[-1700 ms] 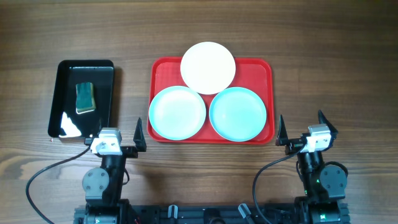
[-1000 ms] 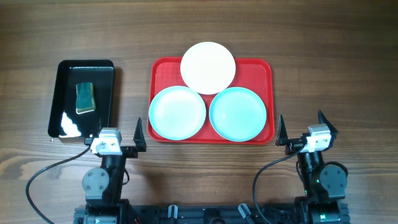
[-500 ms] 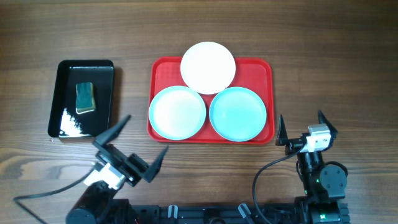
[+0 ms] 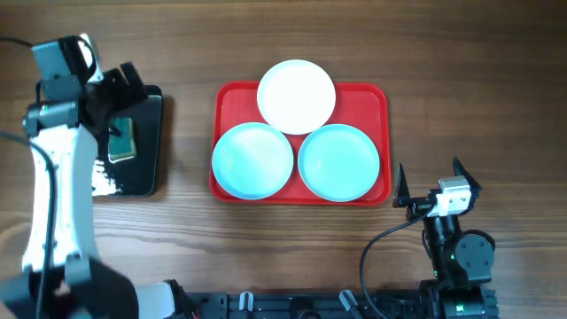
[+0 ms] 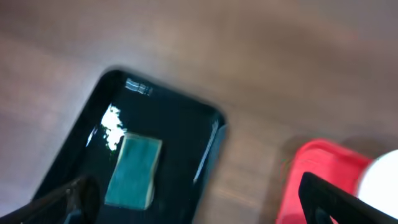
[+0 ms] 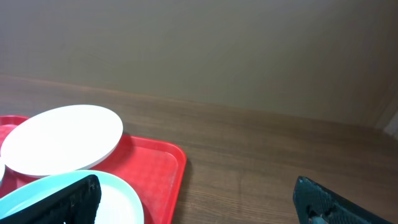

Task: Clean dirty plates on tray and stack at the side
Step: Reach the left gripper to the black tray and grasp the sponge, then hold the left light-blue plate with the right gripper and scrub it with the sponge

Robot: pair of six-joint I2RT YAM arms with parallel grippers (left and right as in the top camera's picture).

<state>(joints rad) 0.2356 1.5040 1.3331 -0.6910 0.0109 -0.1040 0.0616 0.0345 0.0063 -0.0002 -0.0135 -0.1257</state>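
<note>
Plates (image 4: pixel 297 96) on tray (image 4: pixel 377 101) look glossy, rigid, likely slippery; grip at rim. Left gripper (image 5: pixel 196 185) and right gripper (image 6: pixel 196 185) gape wide, empty.

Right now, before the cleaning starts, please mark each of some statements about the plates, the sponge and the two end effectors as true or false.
1. The white plate and both turquoise plates sit on the red tray. True.
2. The sponge lies on the red tray. False: it lies in the black tray.
3. The left end effector is shut on the sponge. False: it is open above the black tray and holds nothing.
4. The right end effector is open and empty. True.
5. The white plate is the plate nearest to the robot. False: it is the farthest, at the tray's far rim.
</note>
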